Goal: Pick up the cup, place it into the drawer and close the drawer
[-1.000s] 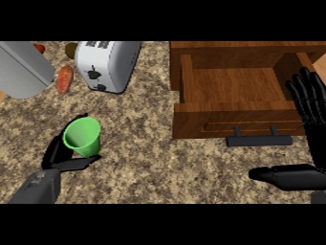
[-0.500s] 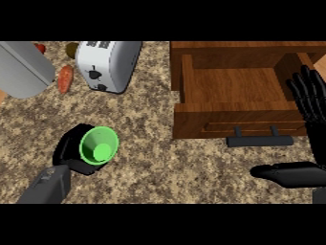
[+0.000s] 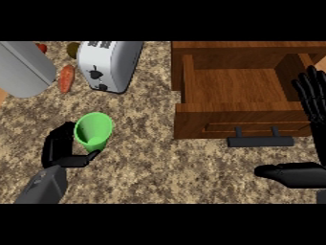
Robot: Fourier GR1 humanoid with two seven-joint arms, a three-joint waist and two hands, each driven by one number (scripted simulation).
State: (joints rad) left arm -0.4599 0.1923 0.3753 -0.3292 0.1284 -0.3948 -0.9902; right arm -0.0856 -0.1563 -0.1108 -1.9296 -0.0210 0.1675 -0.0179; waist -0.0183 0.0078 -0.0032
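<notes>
Head view: left robot hand (image 3: pixel 61 149) clamped on green cup (image 3: pixel 93 131), right robot hand (image 3: pixel 320 110) fingers apart, no writing visible

1. The left hand (image 3: pixel 65 149) sits near the counter's (image 3: pixel 158 162) front-left part, fingers curled round the green cup (image 3: pixel 93 130), whose mouth shows.
2. The drawer (image 3: pixel 246 98) stands open at the counter's back-right, its wooden inside bare; a dark handle (image 3: pixel 259 140) juts from its front.
3. The right hand (image 3: pixel 319 119) shows at the right edge, fingers straight, overlapping the drawer's right side.
4. A white toaster (image 3: pixel 109 64), a carrot (image 3: pixel 66 78) and a grey appliance (image 3: pixel 14 67) lie along the back-left.
</notes>
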